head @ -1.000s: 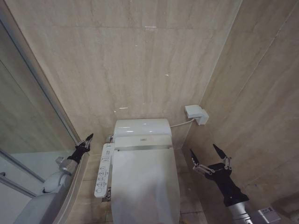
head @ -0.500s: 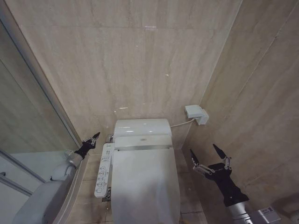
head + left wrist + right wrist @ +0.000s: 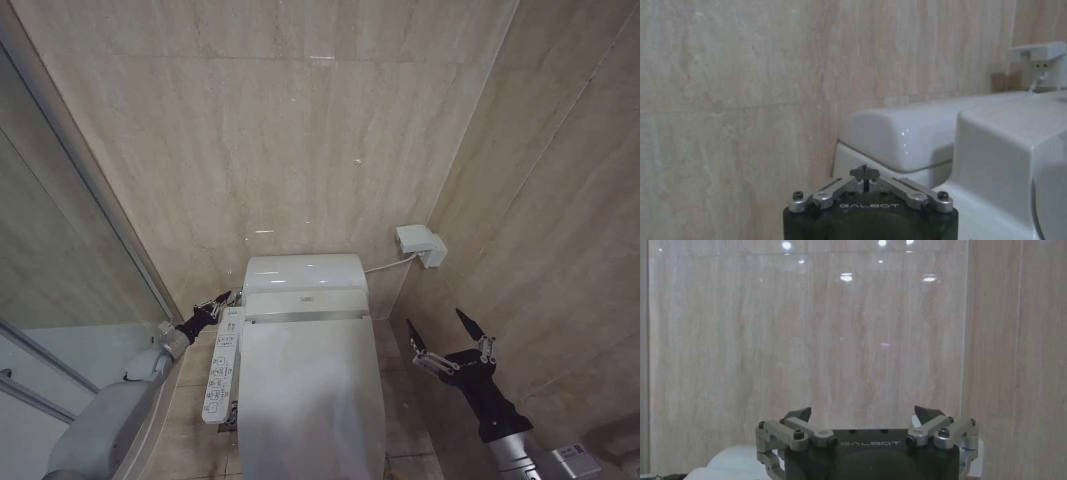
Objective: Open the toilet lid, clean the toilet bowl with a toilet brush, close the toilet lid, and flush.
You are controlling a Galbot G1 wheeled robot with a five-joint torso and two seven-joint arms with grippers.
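The left tool [image 3: 224,299], its fingers pinched together and gripping nothing, is hovering just beside the rear left corner of the closed toilet lid [image 3: 310,400]. The right tool [image 3: 442,338] is waiting spread wide, empty, near the right wall.

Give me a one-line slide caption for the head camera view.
Left gripper shut beside the closed toilet lid; right gripper open.

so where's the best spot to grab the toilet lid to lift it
Probably the front edge of the toilet lid, the end nearest the robot, lifting upward: it lies shut and flat, hinged at the rear by the tank, so the front swings freest. The left gripper, fingers shut, sits beside the hinge end, a poor spot for leverage.
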